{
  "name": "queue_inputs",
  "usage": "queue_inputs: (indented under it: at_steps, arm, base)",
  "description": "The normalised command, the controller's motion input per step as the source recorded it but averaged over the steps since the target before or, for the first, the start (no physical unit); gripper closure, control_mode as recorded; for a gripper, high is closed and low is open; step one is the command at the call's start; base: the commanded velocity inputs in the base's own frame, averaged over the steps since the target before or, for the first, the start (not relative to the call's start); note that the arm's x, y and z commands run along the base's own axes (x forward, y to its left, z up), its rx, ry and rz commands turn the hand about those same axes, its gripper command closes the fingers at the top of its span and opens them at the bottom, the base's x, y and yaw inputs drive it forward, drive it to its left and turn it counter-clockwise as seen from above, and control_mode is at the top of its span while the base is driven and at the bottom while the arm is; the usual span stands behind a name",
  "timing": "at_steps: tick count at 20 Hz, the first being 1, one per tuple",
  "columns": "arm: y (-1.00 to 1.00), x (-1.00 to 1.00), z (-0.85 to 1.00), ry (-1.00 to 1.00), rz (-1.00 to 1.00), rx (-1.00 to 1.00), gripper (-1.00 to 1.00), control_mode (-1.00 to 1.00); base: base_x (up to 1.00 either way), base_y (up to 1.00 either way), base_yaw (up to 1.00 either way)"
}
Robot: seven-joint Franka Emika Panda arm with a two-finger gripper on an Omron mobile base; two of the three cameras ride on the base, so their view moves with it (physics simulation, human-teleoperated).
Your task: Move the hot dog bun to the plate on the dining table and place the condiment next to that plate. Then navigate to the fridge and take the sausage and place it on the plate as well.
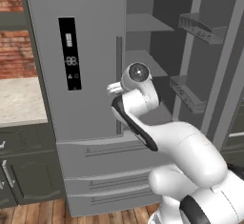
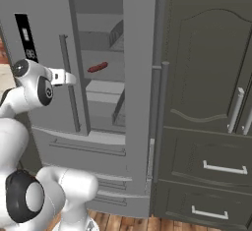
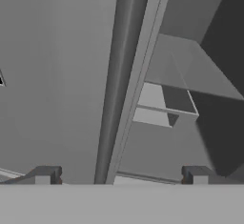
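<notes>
At nine o'clock of the sausage [image 2: 97,67], the gripper [image 3: 121,174] faces the fridge [image 1: 90,99] door handle [image 3: 114,85]. Its fingers [image 3: 46,174] stand apart, holding nothing.

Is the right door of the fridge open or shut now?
Open: the right door is swung aside, showing shelves and the sausage inside.

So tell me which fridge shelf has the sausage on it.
The middle shelf of the open compartment: the reddish sausage lies on it. The shelf above and the one below look bare.
</notes>
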Motion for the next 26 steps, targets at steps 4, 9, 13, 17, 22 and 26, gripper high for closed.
queue_inputs:
  at_steps: [4, 9, 13, 17, 22, 26]
  arm:
    - [0.31, 0.65, -0.05, 0.0, 0.0, 0.0, -1.0, -1.0]
    - [0.07, 0.65, -0.07, 0.0, 0.0, 0.01, -1.0, -1.0]
    - [0.0, 0.58, -0.14, 0.01, 0.0, 0.03, -1.0, -1.0]
    - [0.0, 0.54, -0.16, 0.0, 0.0, 0.03, -1.0, -1.0]
    - [0.0, 0.53, -0.17, 0.0, 0.0, 0.03, -1.0, -1.0]
    - [0.1, 0.33, -0.21, 0.0, 0.0, 0.0, 1.0, -1.0]
  base:
    - [0.0, 0.0, 0.0]
    - [0.0, 0.0, 0.0]
    - [0.0, 0.0, 0.0]
    - [0.0, 0.0, 0.0]
    - [0.0, 0.0, 0.0]
    - [0.0, 0.0, 0.0]
